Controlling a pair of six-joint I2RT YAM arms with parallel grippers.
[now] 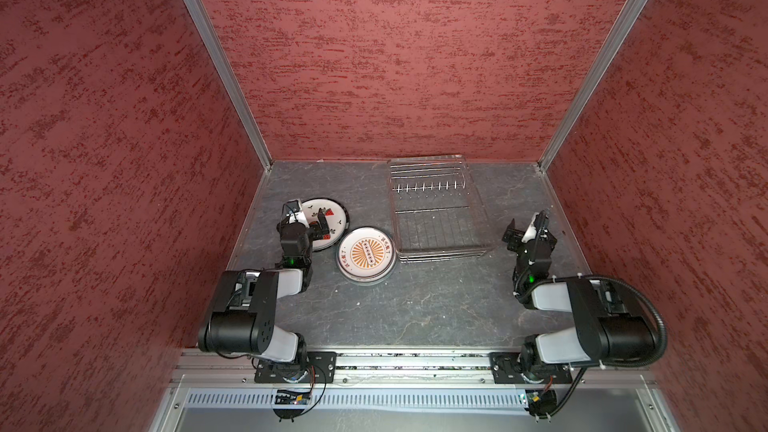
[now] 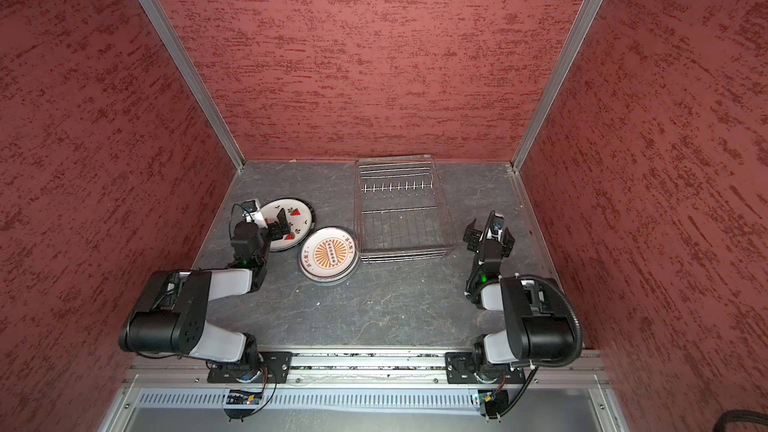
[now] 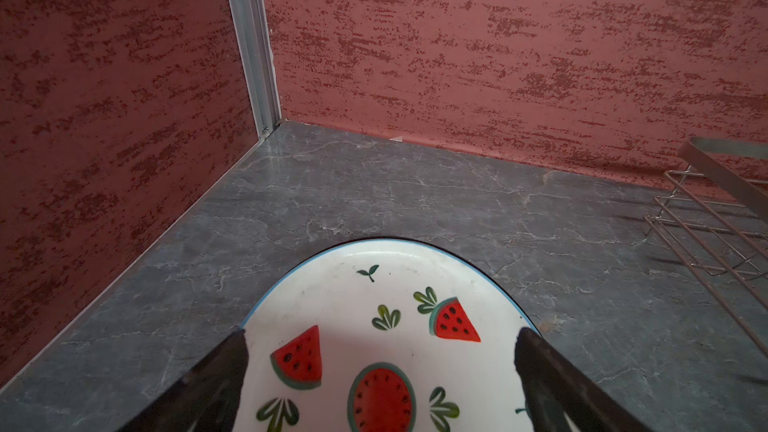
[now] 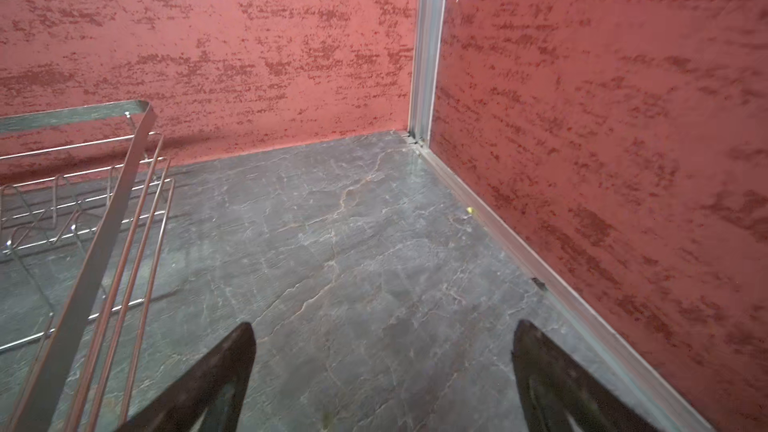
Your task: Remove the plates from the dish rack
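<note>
The dish rack (image 1: 442,255) stands empty; the watermelon plate (image 1: 332,218) and sunburst plate (image 1: 365,254) lie left of it. The left tool (image 3: 382,336) and right tool (image 4: 384,330) gape wide, holding nothing. Unloading seems done; retreat next.

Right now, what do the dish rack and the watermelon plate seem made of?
Dish rack: metal, likely steel; thin silvery wires, shiny flat top band. Watermelon plate: probably glazed ceramic, possibly melamine; glossy white face, printed fruit, thin blue rim.

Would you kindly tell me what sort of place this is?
Probably a robot test booth, not a kitchen: red panels in aluminium framing enclose a grey tabletop, two arms sit on a rail, with a dish rack and plates as props.
</note>
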